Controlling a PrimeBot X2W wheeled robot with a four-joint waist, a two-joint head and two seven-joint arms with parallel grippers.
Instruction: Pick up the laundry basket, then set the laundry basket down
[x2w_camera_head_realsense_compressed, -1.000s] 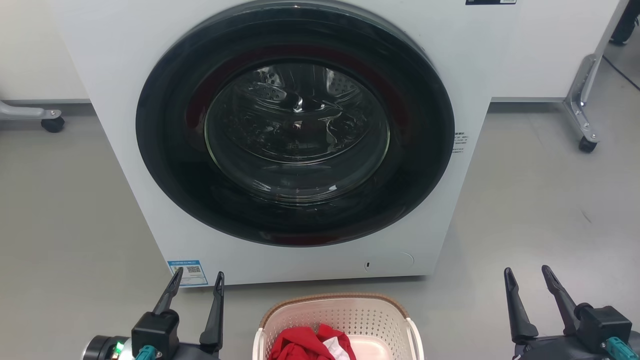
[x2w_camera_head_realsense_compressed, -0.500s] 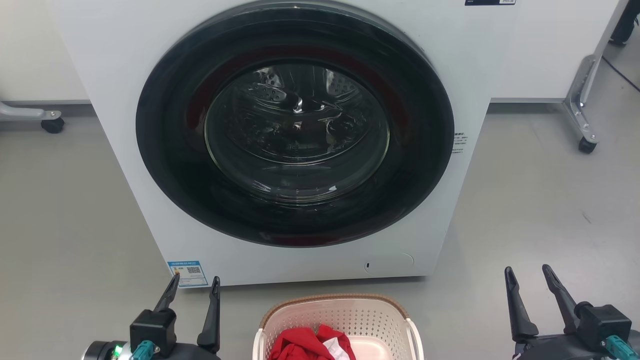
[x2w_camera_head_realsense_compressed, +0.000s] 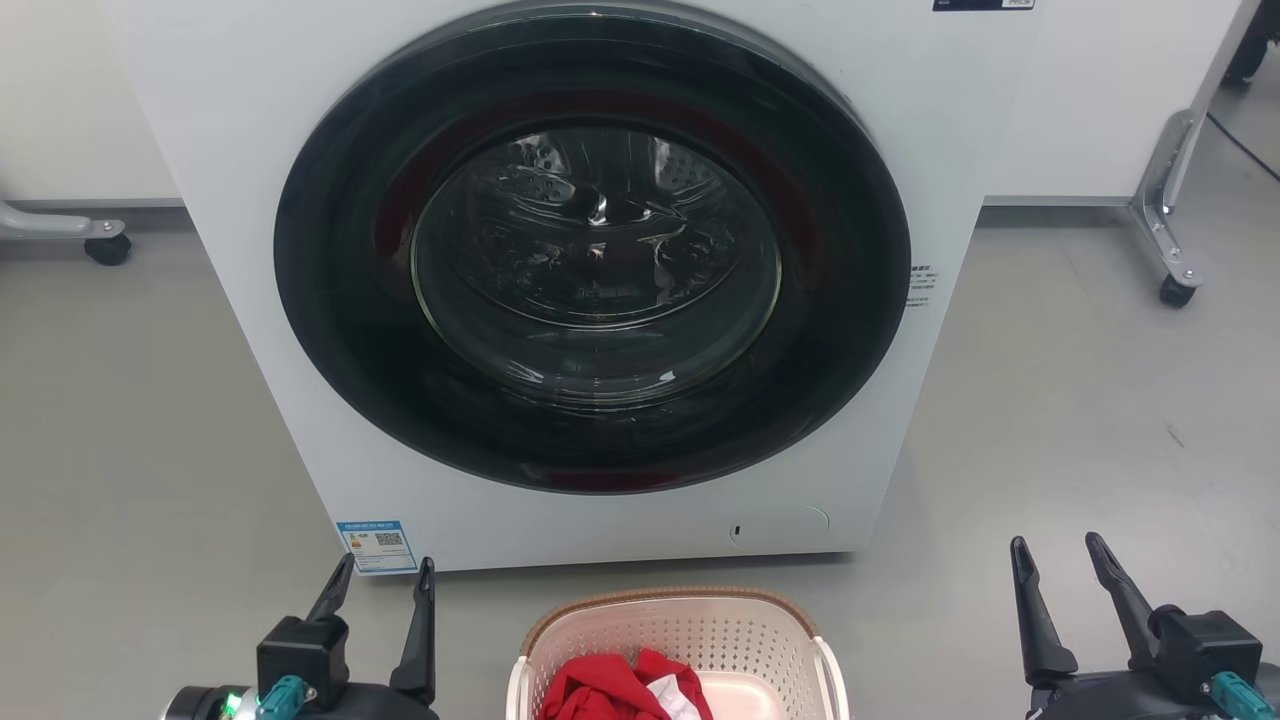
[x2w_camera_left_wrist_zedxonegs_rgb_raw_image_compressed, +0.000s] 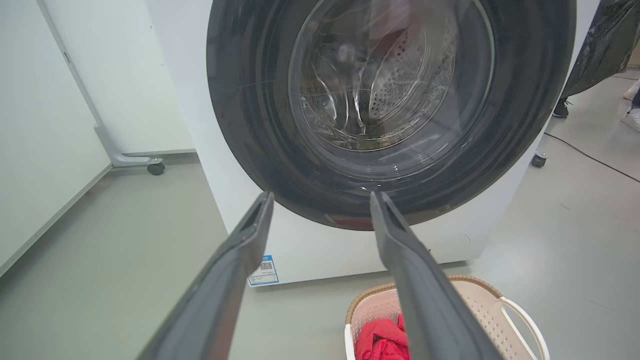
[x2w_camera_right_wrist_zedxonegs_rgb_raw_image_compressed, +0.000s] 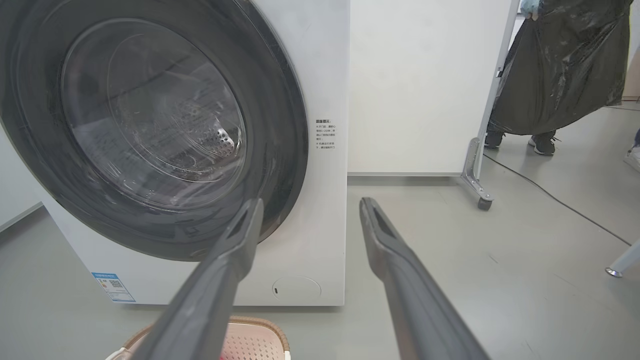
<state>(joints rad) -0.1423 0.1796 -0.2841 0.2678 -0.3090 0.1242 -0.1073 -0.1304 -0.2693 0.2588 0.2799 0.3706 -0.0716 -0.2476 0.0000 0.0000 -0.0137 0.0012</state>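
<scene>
The laundry basket (x2w_camera_head_realsense_compressed: 700, 635) stands on the grey floor just in front of the washer, at the bottom centre of the head view, cream with a brown woven rim. Red clothing (x2w_camera_head_realsense_compressed: 610, 690) lies inside it. My left gripper (x2w_camera_head_realsense_compressed: 387, 565) hovers open to the basket's left, apart from it and holding nothing. My right gripper (x2w_camera_head_realsense_compressed: 1057, 545) is open well off to the basket's right. The left wrist view has the left gripper (x2w_camera_left_wrist_zedxonegs_rgb_raw_image_compressed: 321, 196) open, with the basket (x2w_camera_left_wrist_zedxonegs_rgb_raw_image_compressed: 480, 310) low on the right. The right gripper (x2w_camera_right_wrist_zedxonegs_rgb_raw_image_compressed: 311, 201) is open, and the basket (x2w_camera_right_wrist_zedxonegs_rgb_raw_image_compressed: 250, 342) peeks in at the bottom.
A white front-loading washer (x2w_camera_head_realsense_compressed: 250, 150) with a shut round dark door (x2w_camera_head_realsense_compressed: 590, 250) fills the space ahead. Caster legs of white panels stand at left (x2w_camera_head_realsense_compressed: 105, 247) and right (x2w_camera_head_realsense_compressed: 1177, 290). A person's shoes (x2w_camera_right_wrist_zedxonegs_rgb_raw_image_compressed: 542, 145) under a dark plastic bag (x2w_camera_right_wrist_zedxonegs_rgb_raw_image_compressed: 560, 65) and a floor cable (x2w_camera_right_wrist_zedxonegs_rgb_raw_image_compressed: 550, 195) lie to the right.
My left gripper has drawn back slightly toward the bottom edge of the head view. The basket and the right gripper have not moved.
</scene>
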